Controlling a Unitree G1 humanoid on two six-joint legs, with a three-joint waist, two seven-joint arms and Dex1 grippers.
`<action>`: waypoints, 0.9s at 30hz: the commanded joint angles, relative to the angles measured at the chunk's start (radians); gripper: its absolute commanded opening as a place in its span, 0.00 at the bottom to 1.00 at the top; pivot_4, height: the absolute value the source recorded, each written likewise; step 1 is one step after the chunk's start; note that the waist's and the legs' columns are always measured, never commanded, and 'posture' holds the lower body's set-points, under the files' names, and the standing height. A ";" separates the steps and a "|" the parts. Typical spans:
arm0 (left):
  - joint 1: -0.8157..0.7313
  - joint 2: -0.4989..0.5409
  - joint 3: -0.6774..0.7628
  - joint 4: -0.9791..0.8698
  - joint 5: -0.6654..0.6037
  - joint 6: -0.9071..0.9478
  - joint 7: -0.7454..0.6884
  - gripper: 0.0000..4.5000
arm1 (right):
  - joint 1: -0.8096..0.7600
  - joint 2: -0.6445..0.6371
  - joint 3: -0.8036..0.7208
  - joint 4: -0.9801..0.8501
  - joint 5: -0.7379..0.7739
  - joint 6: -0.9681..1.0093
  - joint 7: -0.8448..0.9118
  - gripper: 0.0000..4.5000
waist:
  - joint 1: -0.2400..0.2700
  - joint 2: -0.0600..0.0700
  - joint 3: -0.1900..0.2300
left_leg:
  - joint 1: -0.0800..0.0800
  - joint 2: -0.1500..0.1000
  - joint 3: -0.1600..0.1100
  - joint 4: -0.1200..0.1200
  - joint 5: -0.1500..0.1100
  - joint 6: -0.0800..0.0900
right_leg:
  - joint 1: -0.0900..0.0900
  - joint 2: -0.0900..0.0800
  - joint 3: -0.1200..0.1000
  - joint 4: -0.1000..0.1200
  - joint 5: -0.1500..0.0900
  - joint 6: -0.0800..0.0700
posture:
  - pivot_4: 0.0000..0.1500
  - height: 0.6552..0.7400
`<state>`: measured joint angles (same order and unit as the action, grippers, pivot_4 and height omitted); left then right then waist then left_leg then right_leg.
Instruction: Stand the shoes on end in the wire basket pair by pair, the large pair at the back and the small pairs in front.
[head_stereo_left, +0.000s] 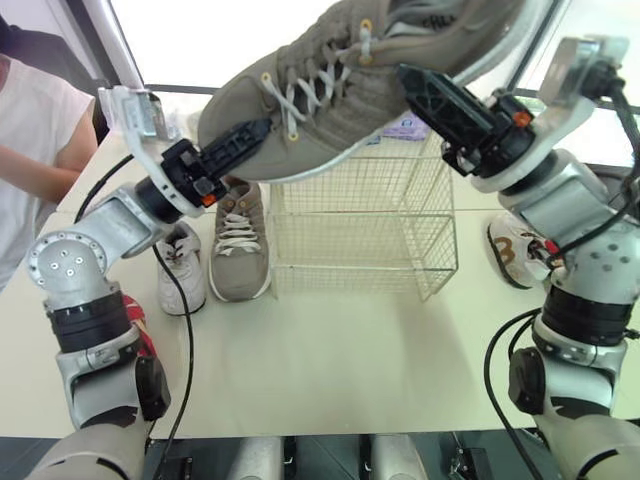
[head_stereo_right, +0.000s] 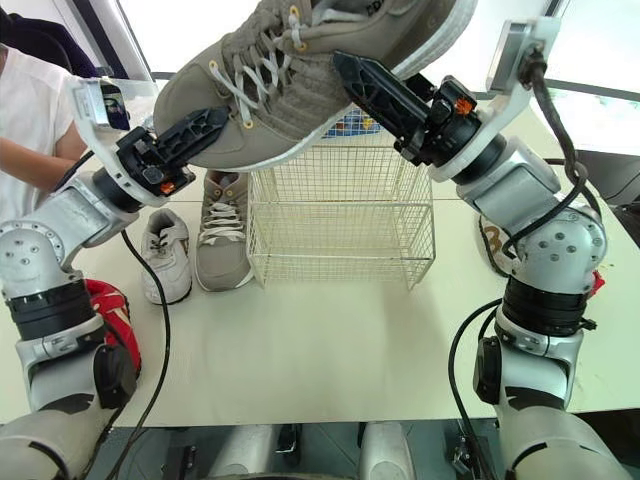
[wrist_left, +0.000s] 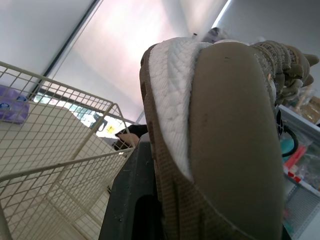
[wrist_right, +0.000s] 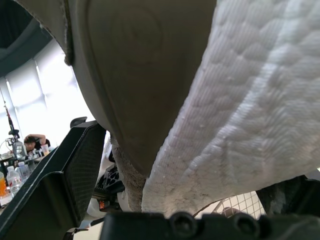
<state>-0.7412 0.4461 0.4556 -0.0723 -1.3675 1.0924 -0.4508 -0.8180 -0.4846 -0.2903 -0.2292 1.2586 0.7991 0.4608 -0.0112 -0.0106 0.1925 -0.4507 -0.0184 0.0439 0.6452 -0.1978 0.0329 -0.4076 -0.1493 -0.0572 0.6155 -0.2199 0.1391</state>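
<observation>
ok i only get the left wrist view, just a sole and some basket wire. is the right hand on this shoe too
observer: yes, the right hand grips the large grey shoe toward its heel, and the left hand has the toe.
operator: where is the shoe relative to the basket
observer: in the air above the wire basket, laces facing the robot, toe lower and toward the robot's left.
operator: and its mate
observer: lying flat on the table just left of the basket, the matching grey shoe, with a small white shoe on its far side.
</observation>
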 joint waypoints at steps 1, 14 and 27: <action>0.005 0.010 -0.002 -0.051 -0.040 -0.028 0.005 0.12 | -0.037 0.010 -0.007 -0.017 0.003 -0.033 0.021 0.93 | 0.001 0.000 0.000 | 0.000 0.000 0.000 0.000 0.000 0.000 | 0.000 0.000 0.000 0.000 0.000 0.000 | 1.00 1.00; 0.059 0.103 -0.080 -0.114 0.003 -0.045 -0.039 0.42 | -0.161 -0.010 0.008 0.069 -0.036 -0.028 0.059 0.41 | -0.001 0.001 0.000 | -0.001 0.000 0.000 -0.001 0.000 0.000 | -0.001 0.000 0.000 -0.001 -0.002 -0.004 | 1.00 1.00; 0.096 0.242 -0.099 -0.125 0.127 -0.112 -0.202 0.99 | -0.617 -0.352 0.207 0.729 -0.540 -0.314 0.737 0.41 | -0.003 0.001 0.001 | -0.012 -0.001 0.003 -0.001 -0.001 0.000 | -0.012 0.000 0.000 -0.003 -0.002 -0.004 | 1.00 1.00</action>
<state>-0.6389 0.6731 0.3461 -0.1763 -1.2433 1.0012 -0.6352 -1.3890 -0.8194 -0.0944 0.4446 0.7819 0.5580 1.1226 -0.0142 -0.0093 0.1934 -0.4631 -0.0190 0.0479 0.6437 -0.1987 0.0336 -0.4206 -0.1497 -0.0567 0.6126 -0.2217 0.1350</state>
